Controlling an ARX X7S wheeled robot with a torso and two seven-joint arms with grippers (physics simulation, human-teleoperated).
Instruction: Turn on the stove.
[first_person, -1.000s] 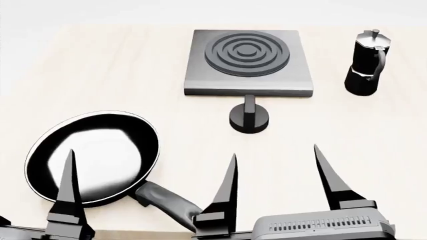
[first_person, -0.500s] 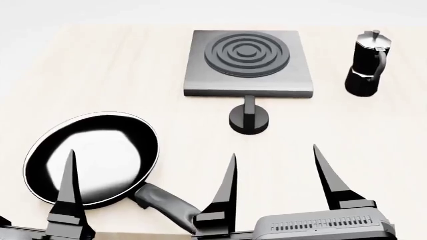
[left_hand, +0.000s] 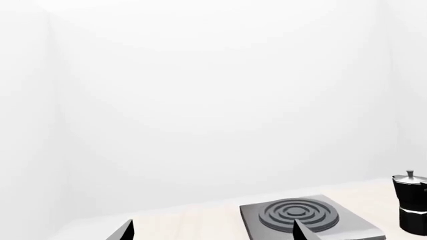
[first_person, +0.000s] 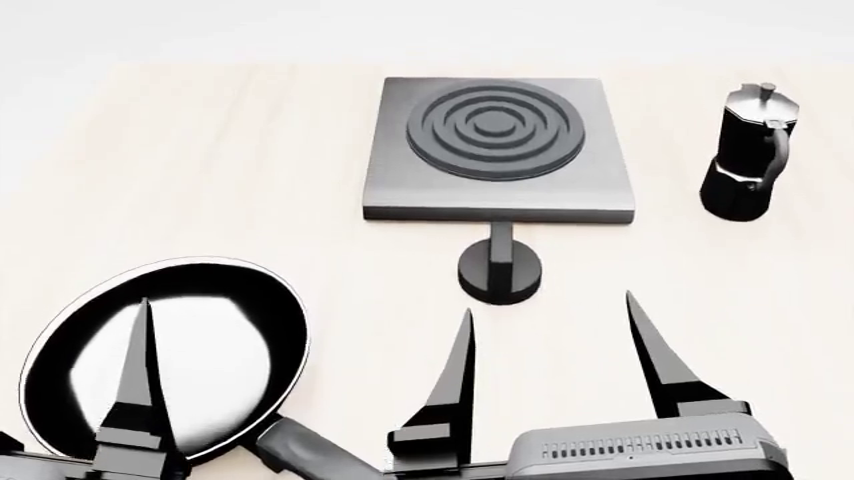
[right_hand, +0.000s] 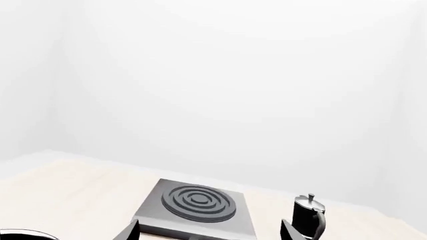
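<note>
The stove (first_person: 497, 150) is a flat grey square hotplate with a ringed burner, at the middle back of the table. Its black round knob (first_person: 501, 270) sits on a short stem in front of it. The stove also shows in the left wrist view (left_hand: 300, 217) and the right wrist view (right_hand: 197, 205). My left gripper (first_person: 304, 306) is open and empty, short of the knob and to its left. My right gripper (right_hand: 210, 232) is open and empty, with the stove well beyond its fingertips. In the head view one of its fingers (first_person: 654, 350) rises near the knob's right.
A black moka pot (first_person: 750, 150) stands right of the stove. A black frying pan (first_person: 160, 360) lies at the front left under my left gripper's finger, its handle (first_person: 320, 455) pointing right. The pale wooden table (first_person: 240, 160) ends at a white wall.
In the head view the stove, knob and pan have slid lower in the frame, and the pot has moved lower and to the right. The gripper fingers keep their places and spread.
</note>
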